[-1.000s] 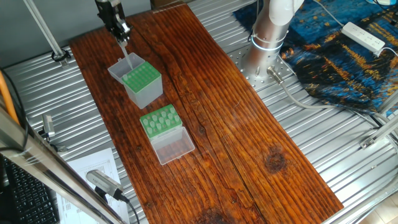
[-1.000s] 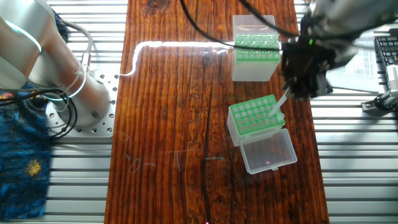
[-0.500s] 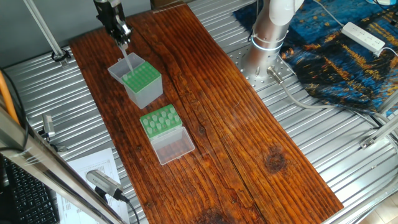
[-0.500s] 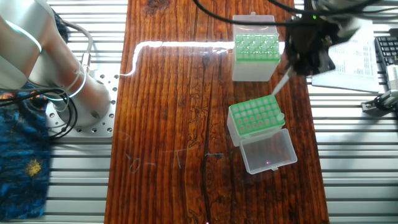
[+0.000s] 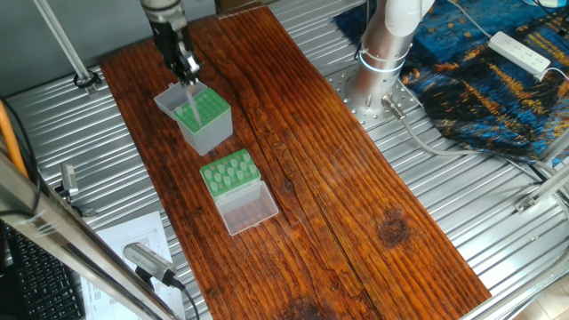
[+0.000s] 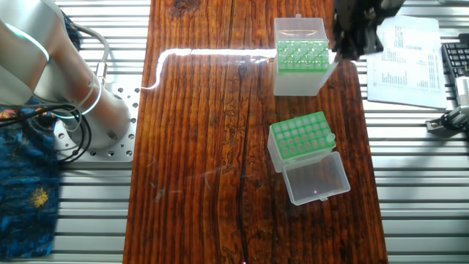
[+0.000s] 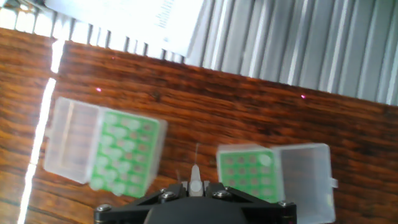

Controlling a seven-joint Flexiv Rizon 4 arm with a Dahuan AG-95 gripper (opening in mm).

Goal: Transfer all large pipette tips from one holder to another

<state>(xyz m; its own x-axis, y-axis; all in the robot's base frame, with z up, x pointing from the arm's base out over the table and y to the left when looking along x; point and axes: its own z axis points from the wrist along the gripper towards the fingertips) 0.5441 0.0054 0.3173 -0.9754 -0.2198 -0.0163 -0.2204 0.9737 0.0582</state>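
White, rounded arm with a glowing pale ring, set on a round silver base plate dotted with bolt holes. Black cables looped beside it. Dark, boxy tool; black housing with small silver screws in the hand view.

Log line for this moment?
pincer: shut on large pipette tip | position: near tall grey-sided holder | low green rack: lid open

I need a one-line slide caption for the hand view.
Hand carrying one pipette tip above two green racks.
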